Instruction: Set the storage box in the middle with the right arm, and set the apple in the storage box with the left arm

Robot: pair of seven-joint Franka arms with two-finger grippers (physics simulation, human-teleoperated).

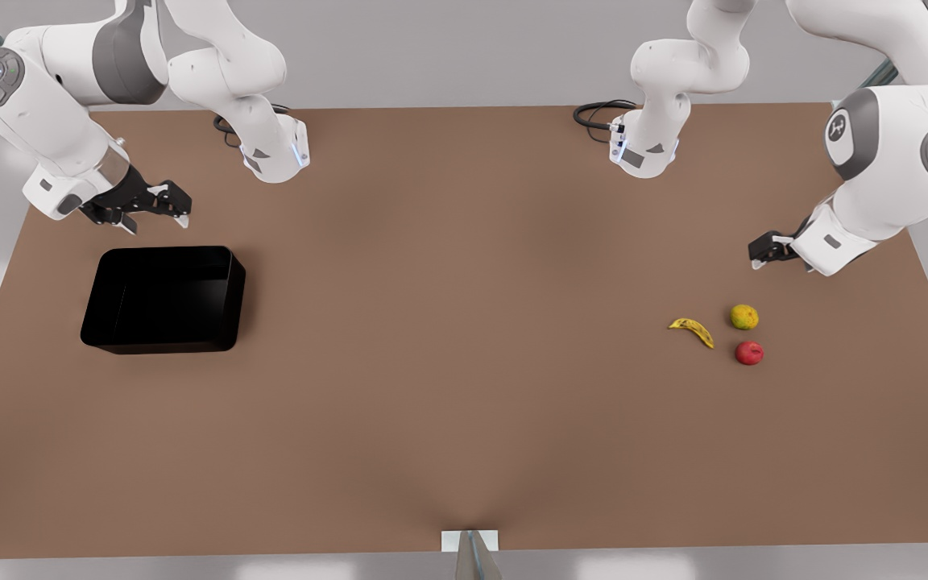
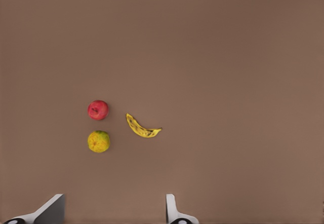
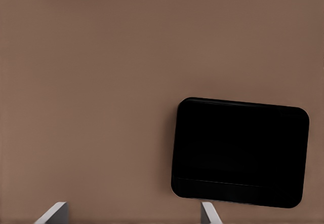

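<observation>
Storage box rests on the desk, just below the right gripper, which hovers spread and empty. Apple lies below the left gripper, also spread, empty.

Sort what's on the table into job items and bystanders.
For the job: storage box, apple, right gripper open near the box, left gripper open near the fruit.

Just lying about: banana, yellow-green fruit.
</observation>
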